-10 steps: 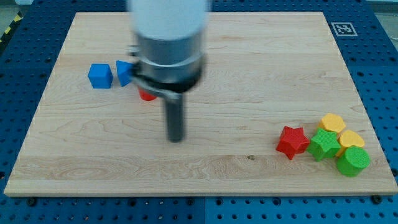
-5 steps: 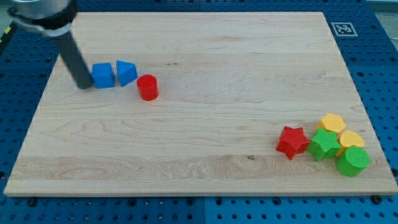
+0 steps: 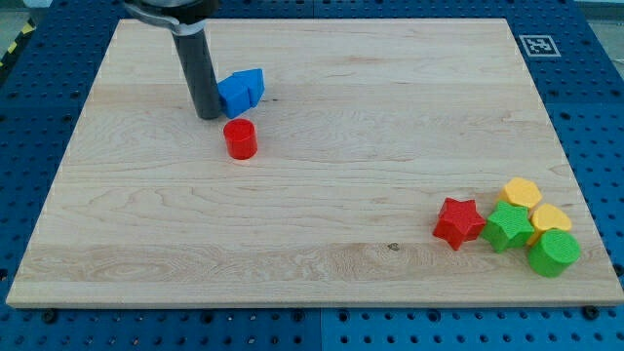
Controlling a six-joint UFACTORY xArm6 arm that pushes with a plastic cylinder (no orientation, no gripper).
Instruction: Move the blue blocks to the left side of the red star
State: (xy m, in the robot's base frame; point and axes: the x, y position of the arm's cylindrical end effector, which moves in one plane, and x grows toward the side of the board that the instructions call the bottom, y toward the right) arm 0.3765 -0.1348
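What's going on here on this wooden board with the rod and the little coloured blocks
A robot arm is pushing blocks with my tip, which sits against the left of the two blue blocks, bunched together near the view's top left. A red cylinder stands just below them. The red star is far off at the lower right, beside two green blocks and two yellow blocks, so the blue ones have a long way to go.

Pale wooden board (image 3: pixel 322 88) with brown grain streaks, on a blue perforated table (image 3: pixel 604 146). Dark grey rod, my tip (image 3: pixel 208 116). Two bright blue blocks (image 3: pixel 241 92). Red cylinder (image 3: pixel 240 139), red star (image 3: pixel 458 221). Green block (image 3: pixel 507 226), green cylinder (image 3: pixel 553 253). Two yellow blocks (image 3: pixel 523 193) (image 3: pixel 551 218). Black-and-white square tag (image 3: pixel 537 45).
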